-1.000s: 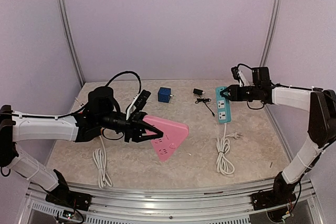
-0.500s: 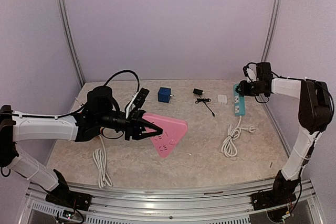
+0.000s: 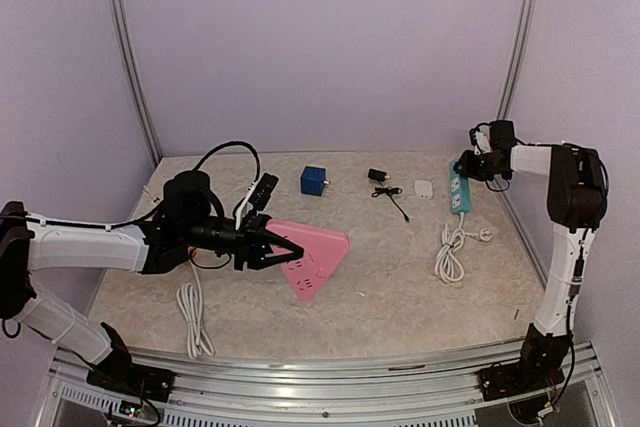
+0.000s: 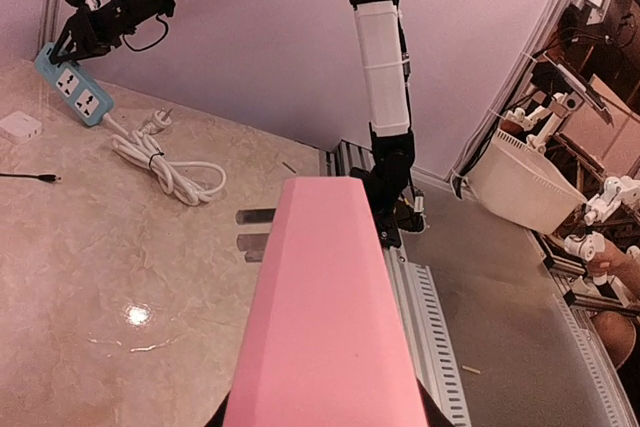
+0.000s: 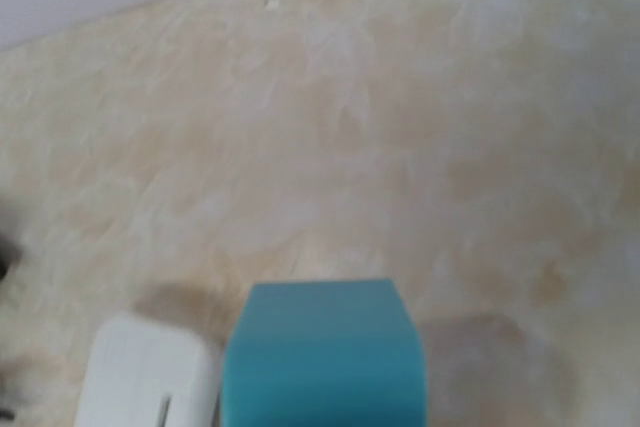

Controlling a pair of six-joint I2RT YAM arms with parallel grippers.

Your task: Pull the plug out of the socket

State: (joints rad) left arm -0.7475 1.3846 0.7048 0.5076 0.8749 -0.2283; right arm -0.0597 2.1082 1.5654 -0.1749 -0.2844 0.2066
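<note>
Sockets gripped on both sides, plug lying loose.
Left fingers (image 3: 280,250) pinch the pink triangular plastic power strip (image 3: 318,252), which juts out ahead of them over the marbled bench (image 3: 380,287). Farther off, right fingers (image 3: 466,167) pinch the far end of the teal rectangular plastic power strip (image 3: 460,195), close to the back wall and corner post. The small white square plug (image 3: 424,189) lies just inward of them, apart from the strip, so the pull looks done. The right fingers should now open and let go of the teal strip where it is.
</note>
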